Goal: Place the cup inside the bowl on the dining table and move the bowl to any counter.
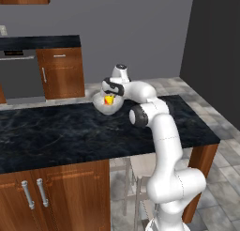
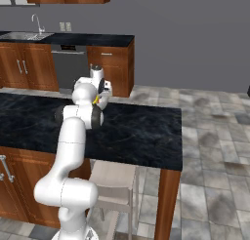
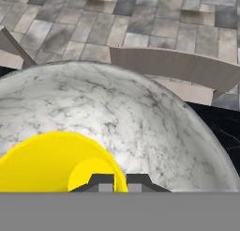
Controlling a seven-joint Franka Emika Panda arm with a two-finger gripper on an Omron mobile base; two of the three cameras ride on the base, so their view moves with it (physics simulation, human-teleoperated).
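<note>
The whitish-grey speckled bowl (image 1: 105, 108) stands on the far edge of the dining table (image 1: 56, 131), a black marble island. The yellow cup (image 1: 108, 100) with its red-orange mark sits inside the bowl, under my hand. In the hand view the cup (image 3: 42, 164) lies low in the bowl (image 3: 140, 108), and its yellow wall runs between my two fingertips. My gripper (image 3: 120, 182) is shut on the cup's wall. From the right base view the gripper (image 2: 99, 95) hangs over the table's (image 2: 132, 131) far side, with a sliver of the yellow cup (image 2: 94, 100) beside the arm.
A wall counter (image 1: 37, 42) with a grey dishwasher runs behind the island; its sink end (image 2: 22, 35) is at the far left. A stool (image 2: 112, 180) stands under the island's near edge, and a seat back (image 3: 178, 65) lies beyond the bowl. Tiled floor opens to the right.
</note>
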